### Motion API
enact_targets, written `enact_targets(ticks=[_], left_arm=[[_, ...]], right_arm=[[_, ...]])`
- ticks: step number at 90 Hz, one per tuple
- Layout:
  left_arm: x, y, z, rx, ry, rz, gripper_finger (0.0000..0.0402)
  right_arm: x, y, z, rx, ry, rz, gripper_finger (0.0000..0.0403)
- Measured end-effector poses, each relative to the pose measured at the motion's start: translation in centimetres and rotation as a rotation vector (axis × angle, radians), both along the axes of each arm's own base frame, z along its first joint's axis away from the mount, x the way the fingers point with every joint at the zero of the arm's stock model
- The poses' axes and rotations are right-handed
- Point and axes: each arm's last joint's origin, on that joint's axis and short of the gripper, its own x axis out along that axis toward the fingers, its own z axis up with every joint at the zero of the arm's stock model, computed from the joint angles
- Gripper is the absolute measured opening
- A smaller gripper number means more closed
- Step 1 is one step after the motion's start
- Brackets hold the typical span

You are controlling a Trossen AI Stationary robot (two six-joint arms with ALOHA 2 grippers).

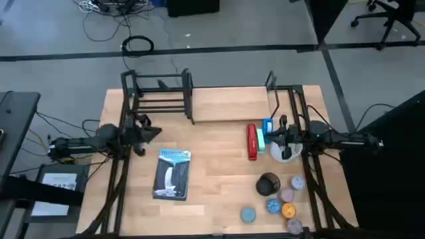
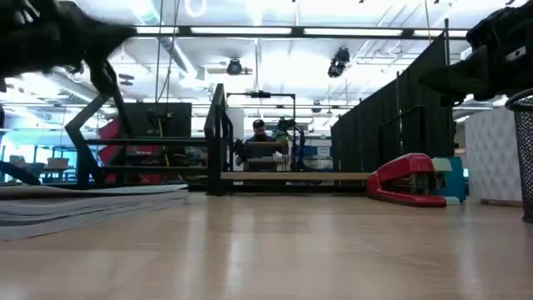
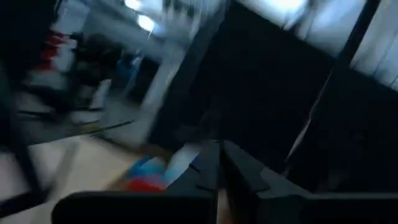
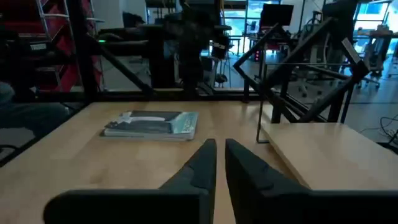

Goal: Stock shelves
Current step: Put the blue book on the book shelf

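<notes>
Shelves (image 1: 199, 99) sit at 12 o'clock on the table (image 1: 219, 182): black barred book-holder section toward 11, pale wooden board running toward 1, black uprights at the ends. Board looks bare; nothing seen standing between the bars either. Low view shows the same, board edge (image 2: 291, 176) with no goods on it

Judgement: stocking not begun, or close to it. Every loose item lies on the tabletop, none on the shelves

Goods waiting:
- book (image 1: 173, 174), flat on its cover, just left of table centre, toward 7 o'clock; also seen in the right wrist view (image 4: 152, 124)
- red stapler (image 1: 252, 141) at about 2 o'clock, a blue box (image 1: 266, 129) just beside it on the right side; both show in the low view, stapler (image 2: 408, 181) in front
- white cup-like thing (image 1: 281, 153) under the right arm's end, identity unsure
- dark round container (image 1: 268, 184) at 4 o'clock
- cluster of small round coloured pieces (image 1: 282, 202) toward 5 o'clock, near the right edge

Left gripper (image 1: 141, 130) hovers at 9 to 10 o'clock, just in front of the book-holder, near the book but apart from it; fingers (image 3: 205, 171) pressed together, nothing between them. That view is smeared

Right gripper (image 1: 280, 136) at 3 o'clock, over the stapler group; fingers (image 4: 202, 168) pressed together, empty, pointing across the table toward the book

Left to do: all of it, book into the barred section likely, small goods onto the board
</notes>
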Motion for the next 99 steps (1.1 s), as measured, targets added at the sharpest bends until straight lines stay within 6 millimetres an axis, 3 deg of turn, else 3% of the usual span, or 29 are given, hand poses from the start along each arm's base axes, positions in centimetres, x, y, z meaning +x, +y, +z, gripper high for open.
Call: enact_targets(ticks=[17, 33, 42, 55, 66, 80, 99], left_arm=[[-0.3, 0.0, 0.6, -0.040, -0.074, 0.003, 0.0000], [0.5, 0.4, -1.0, -0.197, 0.083, 0.051, 0.0003], [1.0, 0.4, -1.7, -0.260, 0.292, 0.067, 0.0015], [1.7, 0.4, 1.3, -0.279, 0.531, 0.070, 0.0038], [2.7, 0.2, 2.5, -0.411, 0.929, 0.064, 0.0061], [3.8, -0.6, 0.7, -0.631, 1.423, -0.082, 0.0095], [5.8, -2.0, -1.1, -0.786, 1.579, -0.214, 0.0181]], right_arm=[[0.0, 0.0, 0.0, 0.000, 0.000, 0.001, 0.0007], [0.0, 0.0, 0.0, 0.000, -0.002, 0.001, 0.0007], [0.0, 0.0, 0.0, 0.000, -0.003, 0.000, 0.0007], [0.0, 0.0, 0.0, 0.000, -0.004, 0.000, 0.0007], [0.0, 0.0, 0.0, 0.000, -0.003, 0.000, 0.0007], [0.0, 0.0, 0.0, -0.001, -0.004, 0.000, 0.0007], [0.0, 0.0, 0.0, -0.001, -0.004, 0.001, 0.0007]])
